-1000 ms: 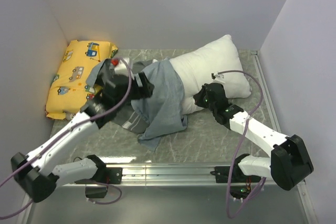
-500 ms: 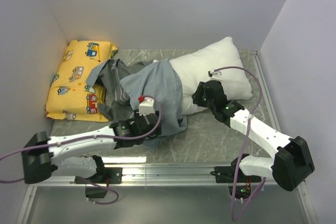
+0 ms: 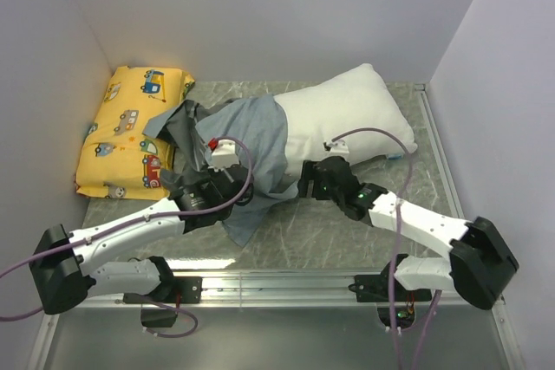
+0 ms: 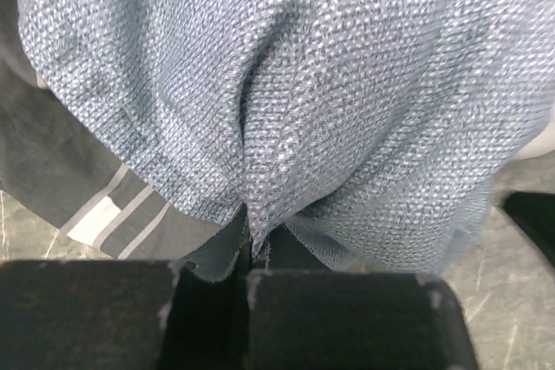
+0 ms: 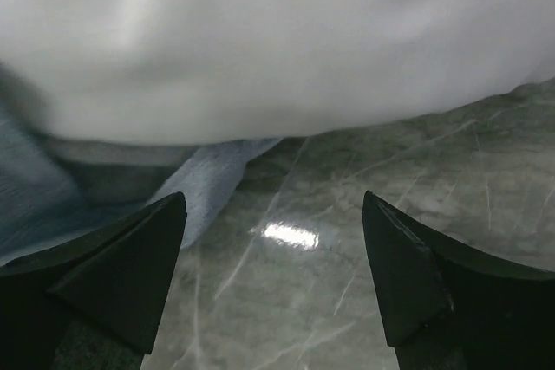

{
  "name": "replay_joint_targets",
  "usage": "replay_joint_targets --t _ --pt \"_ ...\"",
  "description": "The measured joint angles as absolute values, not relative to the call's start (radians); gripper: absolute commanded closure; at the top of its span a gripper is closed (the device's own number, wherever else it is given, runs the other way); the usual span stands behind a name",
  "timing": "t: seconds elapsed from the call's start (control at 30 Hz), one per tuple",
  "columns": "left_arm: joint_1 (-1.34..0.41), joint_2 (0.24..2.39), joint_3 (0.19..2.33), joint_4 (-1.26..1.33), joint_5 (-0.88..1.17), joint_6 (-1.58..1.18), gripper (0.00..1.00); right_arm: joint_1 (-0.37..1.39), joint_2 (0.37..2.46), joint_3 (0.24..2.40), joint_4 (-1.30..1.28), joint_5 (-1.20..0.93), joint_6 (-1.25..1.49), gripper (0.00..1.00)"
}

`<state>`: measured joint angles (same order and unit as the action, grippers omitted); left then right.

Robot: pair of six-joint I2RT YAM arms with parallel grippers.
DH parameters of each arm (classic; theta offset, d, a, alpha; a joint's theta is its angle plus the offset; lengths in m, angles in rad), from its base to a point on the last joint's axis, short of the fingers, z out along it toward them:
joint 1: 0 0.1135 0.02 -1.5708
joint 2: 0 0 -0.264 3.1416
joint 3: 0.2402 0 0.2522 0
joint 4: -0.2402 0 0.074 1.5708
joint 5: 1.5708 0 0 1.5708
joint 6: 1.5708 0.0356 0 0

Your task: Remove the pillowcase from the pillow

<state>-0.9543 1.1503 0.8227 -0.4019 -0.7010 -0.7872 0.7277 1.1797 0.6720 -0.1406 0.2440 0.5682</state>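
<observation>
Pale lilac walls (image 3: 260, 6) box in a grey marbled bench (image 3: 364, 236) on three sides. On it I see the large plump white pillow (image 3: 347, 114) lying across the middle with its long axis on a slant. The bare end points to the far right corner, and the other end points left and nearer to me. That left end sits inside the soft fabric pillowcase (image 3: 251, 140), which is bunched around roughly the left third of the pillow; the rest is uncovered.

Most of the cloth shows its lighter blue-grey woven side. Dark grey folds with thin white stripes show at its left edge, where it overlaps the right side of the yellow cushion printed with cartoon vehicles (image 3: 121, 127), which lies against the left wall. A loose flap trails toward the near edge of the bench.

My left tool (image 4: 247, 270) is clamped tight on a pinch of the blue-grey cloth at the pillowcase's near side, and the weave puckers into the closed jaws. My right tool (image 5: 273, 240) stands wide apart with nothing in it, low over bare bench just beside the pillow's near long side.
</observation>
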Motion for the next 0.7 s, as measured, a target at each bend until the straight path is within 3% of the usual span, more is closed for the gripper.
replay_joint_targets --t 0.13,0.23,0.33,0.37,0.4,0.6,0.63,0.67,0.7 --pt "-0.944 1.13 0.825 -0.411 -0.693 -0.774 0.99 0.729 1.301 0.661 -0.075 0.338 0.584 0.11" --pt "-0.916 1.095 0.825 -0.424 -0.675 -0.76 1.0 0.728 1.318 0.645 0.011 0.391 0.587 0.2" --pt "-0.876 1.046 0.837 -0.437 -0.659 -0.737 0.99 0.728 1.29 0.618 0.107 0.434 0.573 0.71" --pt "-0.867 1.036 0.844 -0.44 -0.655 -0.731 0.99 0.728 1.282 0.618 0.13 0.45 0.566 0.95" --pt "-0.855 1.028 0.855 -0.445 -0.652 -0.722 1.0 0.727 1.273 0.618 0.152 0.466 0.559 1.0" --pt "-0.778 0.984 0.927 -0.461 -0.623 -0.658 0.99 0.727 1.215 0.646 0.17 0.52 0.511 0.98" --pt "-0.758 0.978 0.94 -0.463 -0.611 -0.643 0.99 0.727 1.207 0.661 0.154 0.521 0.506 0.91" --pt "-0.746 0.974 0.951 -0.465 -0.603 -0.634 1.0 0.727 1.201 0.68 0.137 0.519 0.505 0.68" --pt "-0.733 0.974 0.966 -0.471 -0.596 -0.622 1.0 0.727 1.196 0.699 0.118 0.515 0.506 0.53"
